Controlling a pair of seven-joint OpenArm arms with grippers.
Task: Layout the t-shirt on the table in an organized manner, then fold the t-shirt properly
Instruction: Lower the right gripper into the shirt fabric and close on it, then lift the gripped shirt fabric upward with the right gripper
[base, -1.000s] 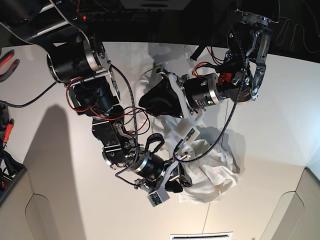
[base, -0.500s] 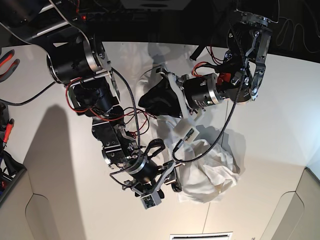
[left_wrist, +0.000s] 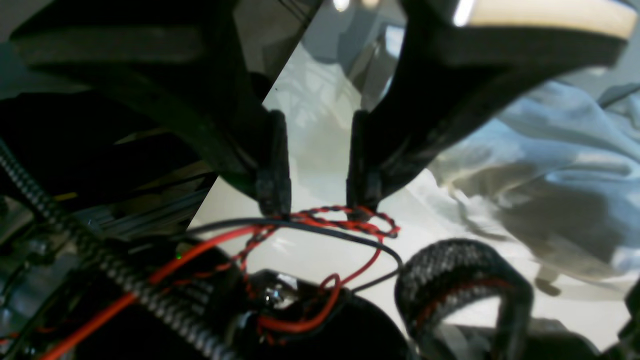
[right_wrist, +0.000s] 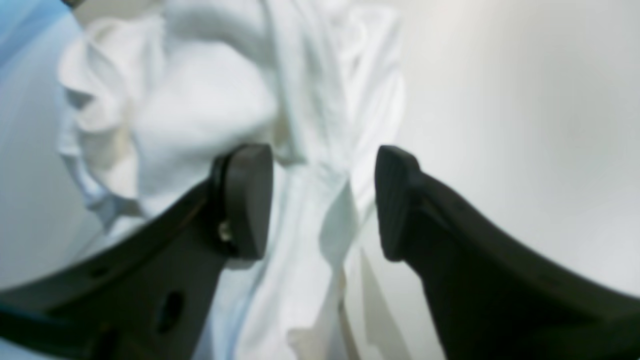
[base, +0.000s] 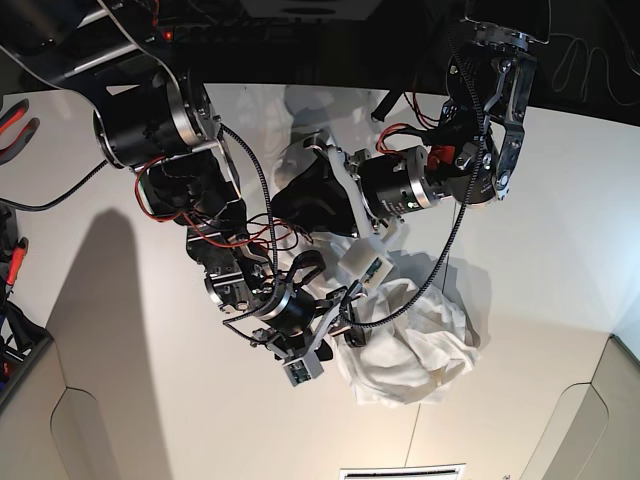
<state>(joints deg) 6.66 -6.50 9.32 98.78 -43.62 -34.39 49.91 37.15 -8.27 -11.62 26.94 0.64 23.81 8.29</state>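
Between the parted pads of the right gripper (right_wrist: 322, 205) a rumpled fold of the t-shirt (right_wrist: 200, 115) was seen, not clamped. The left gripper (left_wrist: 315, 195) was held open too, with nothing between its fingers, just above red wires (left_wrist: 340, 225). The shirt was heaped, crumpled, on the table (base: 560, 250).

base: overhead, looking down | wrists: close behind hands | shared: t-shirt (base: 410, 345)
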